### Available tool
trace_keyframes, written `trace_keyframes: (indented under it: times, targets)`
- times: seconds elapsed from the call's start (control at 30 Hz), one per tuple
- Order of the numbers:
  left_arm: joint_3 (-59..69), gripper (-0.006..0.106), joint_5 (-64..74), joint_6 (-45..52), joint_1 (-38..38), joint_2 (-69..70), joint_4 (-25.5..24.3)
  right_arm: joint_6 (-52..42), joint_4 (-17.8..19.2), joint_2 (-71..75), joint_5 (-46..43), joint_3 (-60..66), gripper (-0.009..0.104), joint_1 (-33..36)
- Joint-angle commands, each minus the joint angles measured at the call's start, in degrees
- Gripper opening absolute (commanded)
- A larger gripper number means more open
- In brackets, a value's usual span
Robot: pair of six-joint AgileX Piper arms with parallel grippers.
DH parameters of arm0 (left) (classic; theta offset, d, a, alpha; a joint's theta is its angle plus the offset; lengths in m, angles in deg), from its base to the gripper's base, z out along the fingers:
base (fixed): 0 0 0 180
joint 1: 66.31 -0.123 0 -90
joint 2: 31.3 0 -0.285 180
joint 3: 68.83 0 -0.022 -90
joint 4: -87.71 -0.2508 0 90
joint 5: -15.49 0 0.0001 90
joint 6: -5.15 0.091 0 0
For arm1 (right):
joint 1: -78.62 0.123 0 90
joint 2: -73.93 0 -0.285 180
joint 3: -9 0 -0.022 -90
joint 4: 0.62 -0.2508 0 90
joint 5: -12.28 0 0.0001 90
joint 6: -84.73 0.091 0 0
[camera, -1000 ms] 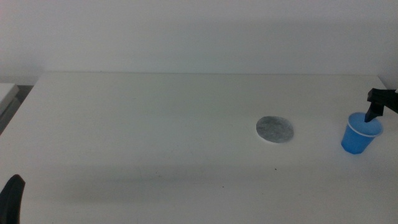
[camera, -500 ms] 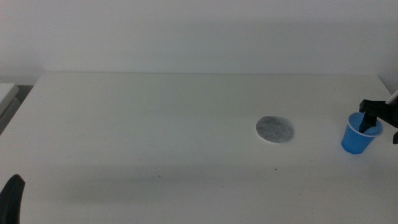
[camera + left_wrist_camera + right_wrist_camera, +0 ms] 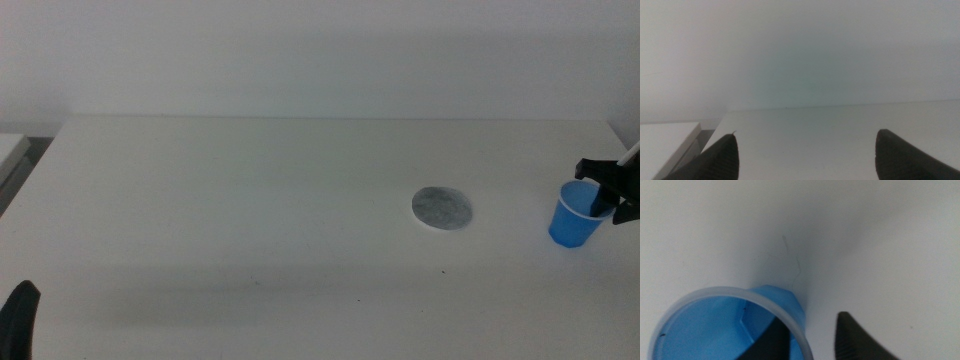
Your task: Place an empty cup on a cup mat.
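The blue cup (image 3: 574,222) stands upright and empty on the white table (image 3: 250,190) at the far right. The grey round cup mat (image 3: 441,208) lies flat to its left, apart from it. My right gripper (image 3: 606,196) is at the cup's far-right rim. In the right wrist view the cup (image 3: 715,325) fills the near side; the right gripper (image 3: 807,325) straddles its white rim, one jaw inside and one outside, with a gap still showing. My left gripper (image 3: 20,318) waits at the bottom left; its jaws stand apart in the left wrist view (image 3: 805,150).
The table's right edge runs close behind the cup. A pale ledge (image 3: 12,150) sits beyond the table's left edge. The wall rises behind the table.
My right gripper has sunk lower at the cup's rim, so one jaw now reaches into the cup. The cup, the mat and the left arm have not moved.
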Motion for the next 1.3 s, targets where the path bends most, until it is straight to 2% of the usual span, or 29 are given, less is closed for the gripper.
trace_keyframes:
  times: [0.0, 0.1, 0.13, 0.3, 0.63, 0.8, 1.03, 1.27]
  targets:
    - [0.0, 0.094, -0.7, -0.1, 0.2, -0.3, 0.1, 0.0, 0.2, 0.0, -0.6, -0.4, 0.018, 0.1]
    - [0.0, 0.094, -0.7, -0.1, 0.2, -0.3, 0.1, 0.0, 0.2, 0.0, -0.8, -0.4, -0.002, 0.1]
    - [0.0, 0.094, -0.7, -0.1, 0.2, -0.3, 0.1, 0.1, 0.2, 0.0, -1.0, -0.4, -0.002, 0.1]
    - [0.0, 0.094, -0.7, -0.1, 0.2, -0.3, 0.1, 0.1, 0.1, 0.1, -1.0, -0.5, -0.002, 0.1]
    - [0.0, 0.094, -0.7, -0.1, 0.2, -0.3, 0.1, 0.1, -1.1, 9.9, 2.0, -3.4, -0.002, 3.1]
    - [0.0, 0.094, -0.7, -0.1, 0.2, -0.3, 0.1, 0.1, -1.0, 9.7, 7.9, -11.3, -0.002, 7.1]
    - [0.0, 0.094, -0.7, -0.2, 0.2, -0.3, 0.1, 2.7, -1.0, 8.8, 8.8, -16.8, -0.002, 14.3]
    - [0.0, 0.094, -0.7, -0.2, 0.2, -0.3, 0.1, 2.9, -2.7, 4.3, 9.6, -20.6, -0.002, 21.5]
